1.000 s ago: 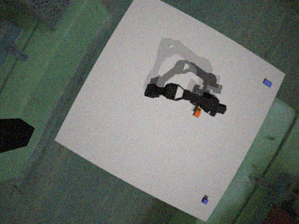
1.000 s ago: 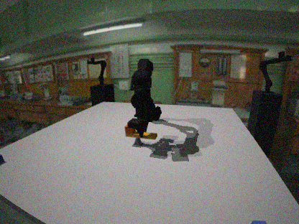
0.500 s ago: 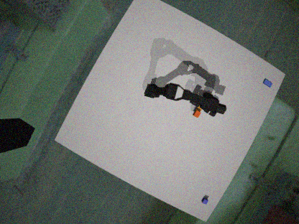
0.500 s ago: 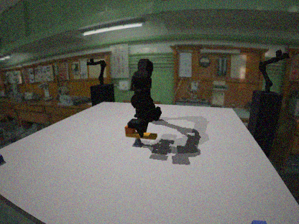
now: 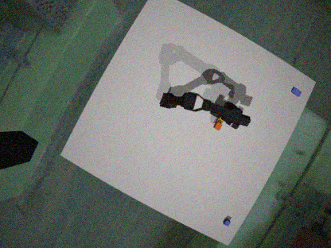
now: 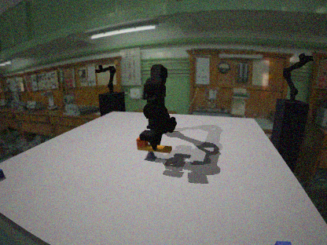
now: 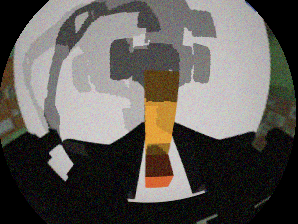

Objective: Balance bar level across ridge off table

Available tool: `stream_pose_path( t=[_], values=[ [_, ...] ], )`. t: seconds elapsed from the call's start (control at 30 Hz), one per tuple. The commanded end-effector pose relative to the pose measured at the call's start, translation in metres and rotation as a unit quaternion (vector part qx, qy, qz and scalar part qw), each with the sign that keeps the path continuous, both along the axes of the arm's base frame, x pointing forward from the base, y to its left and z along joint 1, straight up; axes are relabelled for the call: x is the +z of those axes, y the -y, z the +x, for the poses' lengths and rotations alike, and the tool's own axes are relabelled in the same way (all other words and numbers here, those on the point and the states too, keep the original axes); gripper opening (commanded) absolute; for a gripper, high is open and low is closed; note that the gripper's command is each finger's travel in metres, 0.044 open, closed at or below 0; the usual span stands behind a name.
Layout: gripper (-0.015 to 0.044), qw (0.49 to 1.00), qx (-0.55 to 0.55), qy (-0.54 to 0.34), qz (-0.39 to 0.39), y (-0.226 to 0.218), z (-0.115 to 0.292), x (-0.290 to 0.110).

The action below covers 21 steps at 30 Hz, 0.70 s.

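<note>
My gripper [image 5: 223, 118] [image 6: 152, 140] [image 7: 157, 125] is shut on the bar [image 5: 217, 125] [image 6: 158, 147] [image 7: 160, 123], an orange and yellow block. It holds the bar a little above the white table [image 5: 131, 159] [image 6: 98, 196], near the middle. In the exterior view a small dark ridge [image 6: 151, 157] stands on the table just under the bar's left part, and I cannot tell whether they touch. The bar looks roughly level there. In the overhead view the arm hides the ridge. In the wrist view the bar runs straight away from the camera over the gripper's shadow.
Small blue markers sit at the table's edges [image 5: 296, 91] [image 5: 227, 222] [image 6: 283, 243]. Dark stands with other arms stand beyond the table at the back left [image 6: 112, 103] and right [image 6: 288, 126].
</note>
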<state>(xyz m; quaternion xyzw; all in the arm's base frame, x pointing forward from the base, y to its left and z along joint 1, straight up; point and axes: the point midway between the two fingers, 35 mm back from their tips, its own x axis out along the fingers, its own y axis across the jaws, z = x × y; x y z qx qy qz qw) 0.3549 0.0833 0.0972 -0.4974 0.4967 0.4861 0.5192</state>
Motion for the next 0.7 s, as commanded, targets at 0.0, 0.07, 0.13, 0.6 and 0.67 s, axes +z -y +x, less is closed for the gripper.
stream_pose_path(
  t=[0.0,0.07,0.13,0.6,0.67],
  values=[
    [0.0,1.0,-0.001,0.001,-0.001,0.0006,0.0005,-0.0005],
    [0.0,1.0,-0.001,0.001,-0.001,0.0006,0.0005,-0.0008],
    [0.0,1.0,-0.001,0.001,-0.001,0.0006,0.0005,-0.0008],
    [0.0,1.0,-0.001,0.001,-0.001,0.0006,0.0006,-0.0021],
    [0.0,1.0,-0.001,0.001,-0.001,0.0006,0.0006,-0.0022]
  ],
)
